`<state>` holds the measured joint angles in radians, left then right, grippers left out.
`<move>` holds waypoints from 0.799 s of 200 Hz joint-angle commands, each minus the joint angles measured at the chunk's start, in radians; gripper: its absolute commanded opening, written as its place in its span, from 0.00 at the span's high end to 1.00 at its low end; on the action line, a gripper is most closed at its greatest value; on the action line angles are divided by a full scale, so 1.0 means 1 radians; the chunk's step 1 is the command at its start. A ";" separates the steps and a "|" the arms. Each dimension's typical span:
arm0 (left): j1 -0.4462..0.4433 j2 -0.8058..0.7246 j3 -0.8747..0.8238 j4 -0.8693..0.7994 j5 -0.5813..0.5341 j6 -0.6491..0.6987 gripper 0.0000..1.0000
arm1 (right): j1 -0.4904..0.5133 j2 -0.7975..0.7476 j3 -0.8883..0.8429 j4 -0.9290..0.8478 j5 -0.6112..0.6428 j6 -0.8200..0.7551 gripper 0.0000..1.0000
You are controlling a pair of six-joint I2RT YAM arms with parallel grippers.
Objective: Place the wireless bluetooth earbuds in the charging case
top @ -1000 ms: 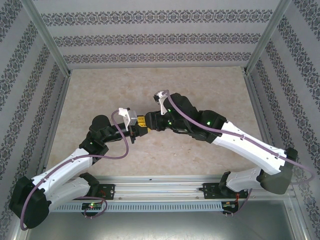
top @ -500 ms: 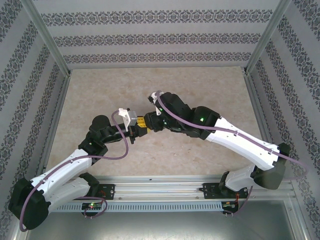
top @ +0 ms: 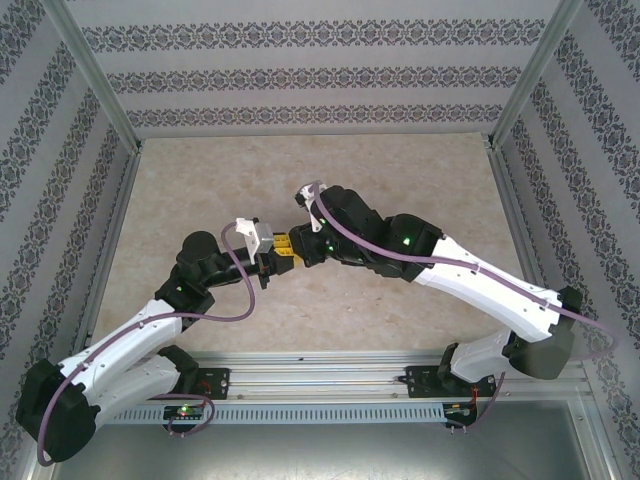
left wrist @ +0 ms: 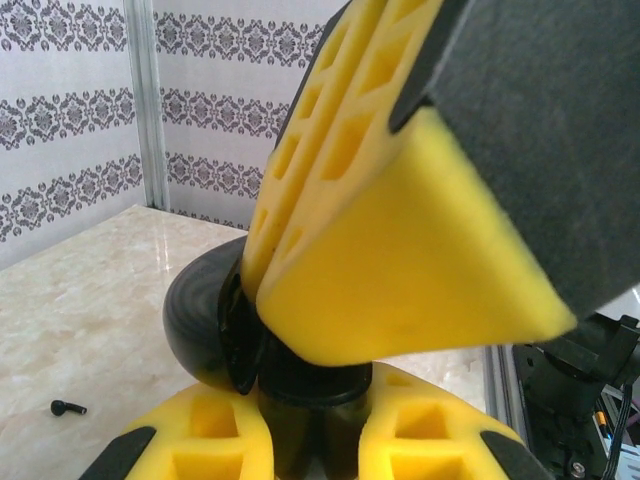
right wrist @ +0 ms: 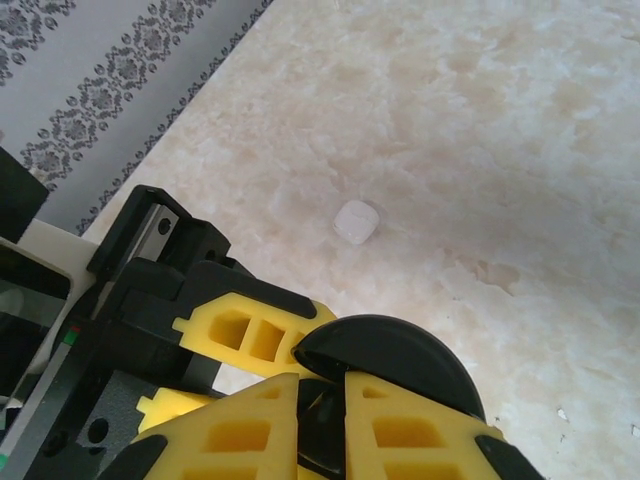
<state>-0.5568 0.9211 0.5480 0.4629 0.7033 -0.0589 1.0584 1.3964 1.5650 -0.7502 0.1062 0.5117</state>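
Above the counter (right wrist: 500,120), black case (left wrist: 195,320) held twice.
Right end effector (right wrist: 335,400) just closed onto it; left end effector (left wrist: 315,435) clamps it; earbud (left wrist: 68,407) not yet inserted.

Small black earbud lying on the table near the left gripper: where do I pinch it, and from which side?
Probably pinch the black earbud across its narrow width near the bulb, coming straight down. It lies flat on the table, stem sideways, too low for a side approach.

- Right gripper (right wrist: 322,420) at six o'clock, yellow fingers pinching a black rounded case (right wrist: 400,355).
- Small white lump (right wrist: 357,220) on marble table (right wrist: 480,120), twelve o'clock of the case.
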 commanded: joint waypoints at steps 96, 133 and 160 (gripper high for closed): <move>-0.009 -0.009 0.001 0.052 0.005 0.008 1.00 | 0.010 -0.084 -0.034 0.032 0.056 0.005 0.87; -0.009 -0.007 0.001 0.054 0.009 0.004 1.00 | 0.010 -0.073 -0.042 0.040 0.062 0.002 0.87; -0.009 -0.007 0.000 0.057 0.010 0.001 1.00 | 0.009 -0.068 -0.046 0.043 0.064 0.000 0.87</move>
<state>-0.5571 0.9207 0.5480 0.4637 0.7025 -0.0593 1.0584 1.3228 1.5299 -0.7223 0.1425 0.5133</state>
